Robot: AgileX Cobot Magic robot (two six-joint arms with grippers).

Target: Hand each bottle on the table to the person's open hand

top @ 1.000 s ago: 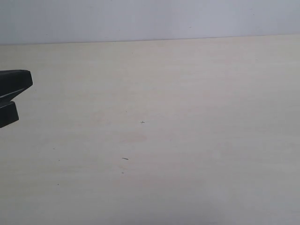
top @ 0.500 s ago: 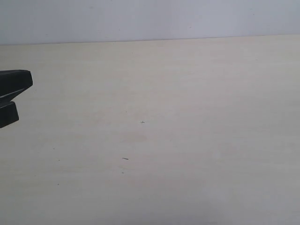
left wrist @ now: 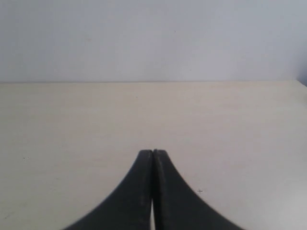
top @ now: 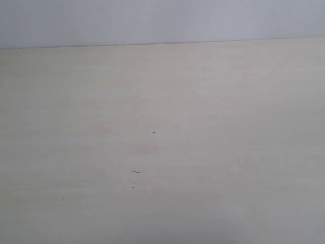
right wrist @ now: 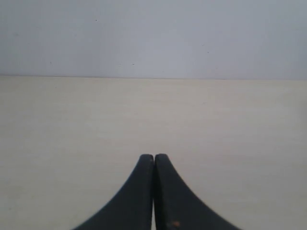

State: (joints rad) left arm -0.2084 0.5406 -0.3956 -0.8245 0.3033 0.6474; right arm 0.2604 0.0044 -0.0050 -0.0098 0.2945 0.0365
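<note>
The pale beige table [top: 203, 152] fills the exterior view, and neither arm shows there. No bottle and no person's open hand is in view in any frame. In the left wrist view my left gripper [left wrist: 153, 152] is shut, its two black fingers pressed together with nothing between them, above bare tabletop [left wrist: 72, 134]. In the right wrist view my right gripper [right wrist: 154, 156] is shut the same way over bare tabletop [right wrist: 230, 134], holding nothing.
The table's far edge [top: 162, 43] meets a plain pale grey wall [top: 162, 20]. A few tiny dark specks [top: 135, 172] mark the tabletop near its middle. The table's right corner shows in the left wrist view [left wrist: 296, 82].
The black gripper that stood at the left edge of the exterior view has gone out of that view. Nothing else has changed.
</note>
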